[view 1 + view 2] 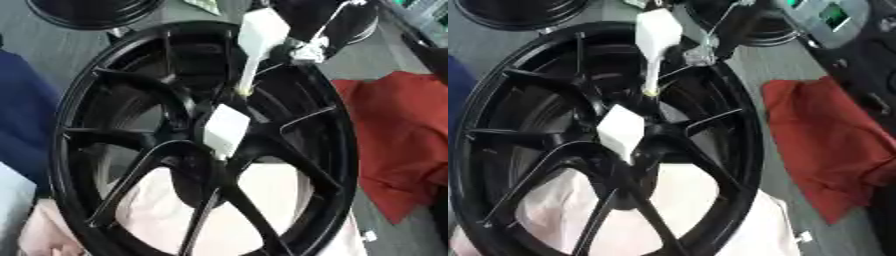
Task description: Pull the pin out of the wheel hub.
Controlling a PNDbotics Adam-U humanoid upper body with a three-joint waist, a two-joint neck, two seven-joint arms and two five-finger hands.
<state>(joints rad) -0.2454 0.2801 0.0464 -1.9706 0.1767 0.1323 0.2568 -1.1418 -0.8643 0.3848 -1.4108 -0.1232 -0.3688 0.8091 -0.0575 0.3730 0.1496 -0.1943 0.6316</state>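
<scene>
A large black spoked wheel hub (79, 150) fills both views, tilted toward me. A white pin with a blocky head (226, 131) sits at the hub's centre. A second white pin (261, 32) stands above it, its thin shaft running down to a yellowish tip (242, 92) just over the spokes. Beside that upper pin's head shows a black and silver part of my right hand (306, 50), coming in from the upper right. Whether it holds the pin I cannot make out. My left hand shows in neither view.
A red cloth (394, 130) lies right of the wheel. A pale pink cloth (271, 195) lies under it. Another black rim (87, 12) sits at the top left, blue fabric (22, 110) at the left edge, a grey device (824, 17) at the top right.
</scene>
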